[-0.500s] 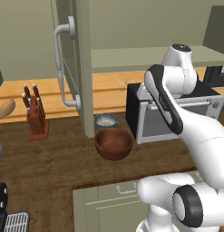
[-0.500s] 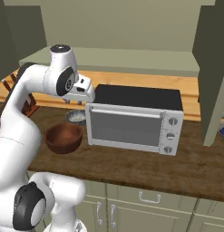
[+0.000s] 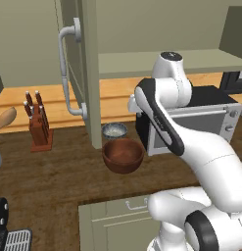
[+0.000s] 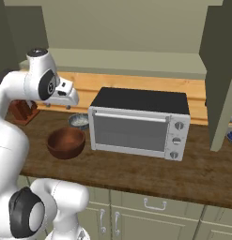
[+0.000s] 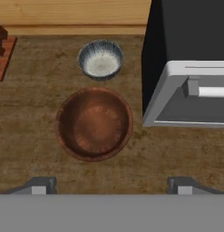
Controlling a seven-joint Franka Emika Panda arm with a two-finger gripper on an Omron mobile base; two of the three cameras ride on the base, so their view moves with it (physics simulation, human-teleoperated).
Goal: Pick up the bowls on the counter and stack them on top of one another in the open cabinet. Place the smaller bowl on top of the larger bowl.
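A rendered kitchen: wood-grain counter [image 3: 54,171], toaster oven [image 4: 138,123] at centre, knife block [image 3: 38,125] at left, olive wall cabinet [image 3: 88,59] above.

Arm [image 3: 164,122] high, jaws spread, downward

I look down on a wide reddish-brown wooden bowl [image 5: 94,124], a small pale speckled bowl [image 5: 100,60] just beyond it.

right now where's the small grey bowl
The smaller bowl sits on the counter, just behind the larger bowl and left of the toaster oven, near the foot of the open cabinet door.
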